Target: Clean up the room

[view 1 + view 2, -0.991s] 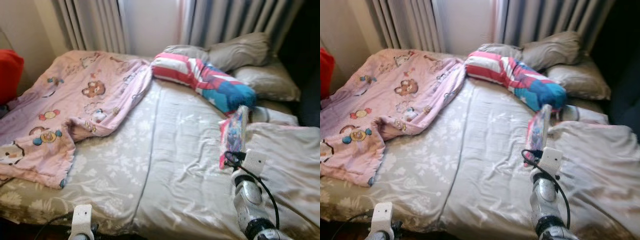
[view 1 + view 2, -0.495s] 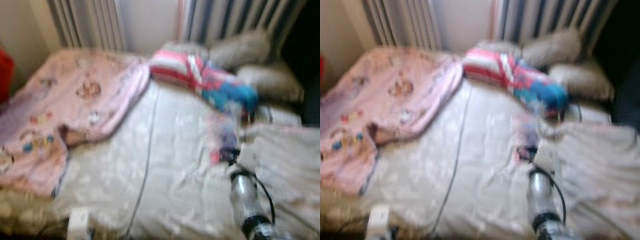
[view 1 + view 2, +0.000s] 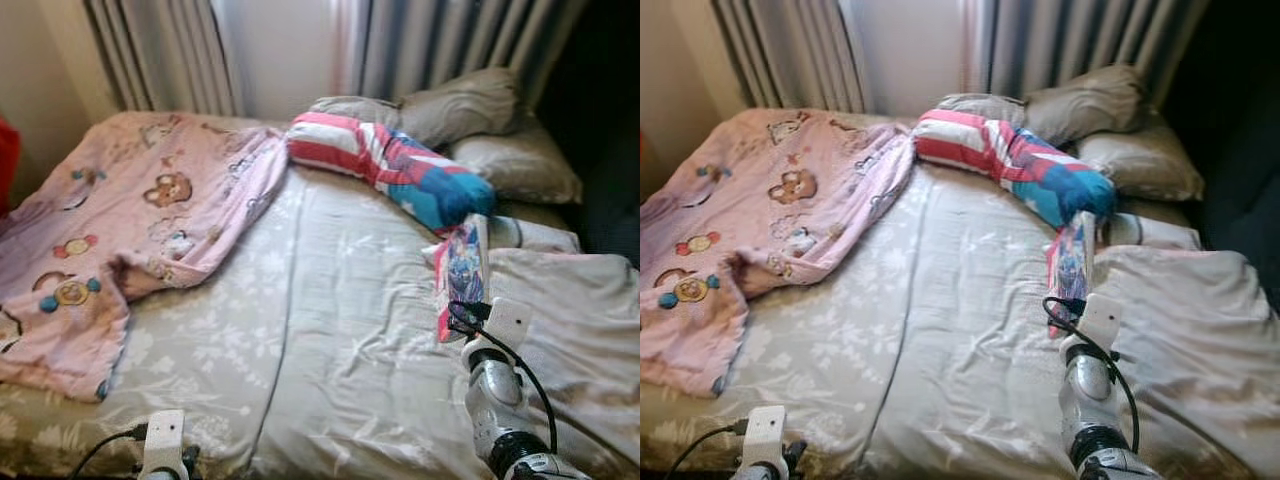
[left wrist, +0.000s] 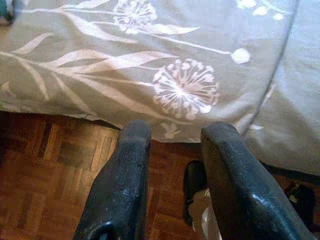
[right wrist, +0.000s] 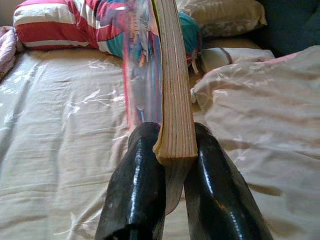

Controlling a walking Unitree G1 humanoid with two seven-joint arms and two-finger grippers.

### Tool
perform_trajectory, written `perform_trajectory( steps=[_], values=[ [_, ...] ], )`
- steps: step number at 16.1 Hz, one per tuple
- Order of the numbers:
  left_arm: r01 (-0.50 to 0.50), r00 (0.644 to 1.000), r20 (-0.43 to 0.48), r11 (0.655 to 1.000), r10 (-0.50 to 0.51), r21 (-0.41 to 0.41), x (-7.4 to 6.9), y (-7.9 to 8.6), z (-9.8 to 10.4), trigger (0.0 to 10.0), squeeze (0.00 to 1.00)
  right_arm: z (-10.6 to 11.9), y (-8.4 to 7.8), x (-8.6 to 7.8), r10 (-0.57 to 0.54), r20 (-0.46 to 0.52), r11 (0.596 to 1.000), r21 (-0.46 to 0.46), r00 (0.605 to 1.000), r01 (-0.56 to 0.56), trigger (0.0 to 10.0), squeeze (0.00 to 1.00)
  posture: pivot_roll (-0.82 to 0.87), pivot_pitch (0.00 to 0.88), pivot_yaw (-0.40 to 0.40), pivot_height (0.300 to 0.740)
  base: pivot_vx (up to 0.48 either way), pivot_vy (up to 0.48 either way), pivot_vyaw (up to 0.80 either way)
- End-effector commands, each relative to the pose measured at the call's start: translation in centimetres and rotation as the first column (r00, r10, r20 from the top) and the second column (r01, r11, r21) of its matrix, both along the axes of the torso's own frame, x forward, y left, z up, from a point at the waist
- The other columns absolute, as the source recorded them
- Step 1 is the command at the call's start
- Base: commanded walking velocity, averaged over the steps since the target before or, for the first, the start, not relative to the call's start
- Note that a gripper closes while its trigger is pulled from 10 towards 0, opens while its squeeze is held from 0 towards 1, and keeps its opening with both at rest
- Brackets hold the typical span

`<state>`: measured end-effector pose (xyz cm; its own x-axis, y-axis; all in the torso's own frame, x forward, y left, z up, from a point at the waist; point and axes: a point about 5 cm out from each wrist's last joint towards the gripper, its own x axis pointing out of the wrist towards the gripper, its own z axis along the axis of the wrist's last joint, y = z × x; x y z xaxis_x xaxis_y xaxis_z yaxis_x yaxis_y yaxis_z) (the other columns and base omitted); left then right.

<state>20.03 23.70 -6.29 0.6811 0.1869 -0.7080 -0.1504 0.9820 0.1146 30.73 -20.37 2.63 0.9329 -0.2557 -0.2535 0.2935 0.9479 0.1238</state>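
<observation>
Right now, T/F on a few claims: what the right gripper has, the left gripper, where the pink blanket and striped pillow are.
1. The right gripper is shut on a book. True.
2. The book lies flat on the bed. False: it is held on edge above the sheet, page edges between the fingers.
3. The left gripper holds the pink blanket. False: it is open with nothing in it, low by the bed's near edge over the wood floor.
4. The pink blanket lies on the robot's left side of the bed. True.
5. The striped pillow is on the floor. False: it lies on the bed near the grey pillows.
</observation>
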Motion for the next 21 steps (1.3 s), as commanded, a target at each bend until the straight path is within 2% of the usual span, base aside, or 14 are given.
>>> perform_trajectory(
  steps=[1,4,7,11,13,15,21],
  values=[
    [0.003,1.000,-0.002,1.000,-0.003,-0.007,0.06,-0.14,-0.02,10.0,0.00,0.21,-0.70,0.07,-0.031,0.005,0.999,0.018,1.000,0.031,10.0,0.00,0.12,0.029,-0.024,0.736,0.000,0.000,0.00],
    [0.005,1.000,-0.011,1.000,-0.005,-0.007,-0.25,-0.15,-0.19,10.0,0.00,-0.56,-0.89,-0.50,-0.064,-0.010,0.990,0.123,0.998,0.065,10.0,0.00,0.12,0.033,-0.021,0.736,0.000,0.000,0.00],
    [0.008,1.000,-0.018,1.000,-0.008,-0.005,-0.47,-0.06,-0.29,10.0,0.00,-0.26,-0.55,-0.28,-0.008,0.004,0.998,0.070,1.000,0.008,10.0,0.00,0.12,0.049,-0.016,0.736,0.000,0.000,0.00],
    [0.030,0.999,-0.019,0.999,-0.030,0.016,-0.37,-0.13,-0.24,10.0,0.00,-0.01,-0.62,-0.05,-0.023,0.017,0.995,0.101,1.000,0.021,10.0,0.00,0.12,0.058,-0.018,0.736,0.000,-0.072,0.00],
    [0.017,1.000,-0.012,1.000,-0.017,0.000,-0.31,-0.28,-0.24,10.0,0.00,-0.03,-0.62,-0.01,-0.030,0.017,0.991,0.130,0.999,0.028,10.0,0.00,0.12,0.059,-0.020,0.736,0.000,-0.202,-0.39],
    [0.014,1.000,-0.011,1.000,-0.014,-0.003,-0.33,-0.29,-0.25,10.0,0.00,0.16,-0.66,0.01,-0.024,0.032,0.994,0.106,0.999,0.021,10.0,0.00,0.12,0.055,-0.019,0.736,0.000,0.000,0.00],
    [0.009,1.000,-0.015,1.000,-0.009,0.000,-0.50,-0.08,-0.29,10.0,0.00,0.37,-0.21,0.31,-0.006,0.043,0.993,0.119,0.999,0.001,10.0,0.00,0.12,0.047,-0.021,0.736,0.000,0.000,0.00]
  ],
)
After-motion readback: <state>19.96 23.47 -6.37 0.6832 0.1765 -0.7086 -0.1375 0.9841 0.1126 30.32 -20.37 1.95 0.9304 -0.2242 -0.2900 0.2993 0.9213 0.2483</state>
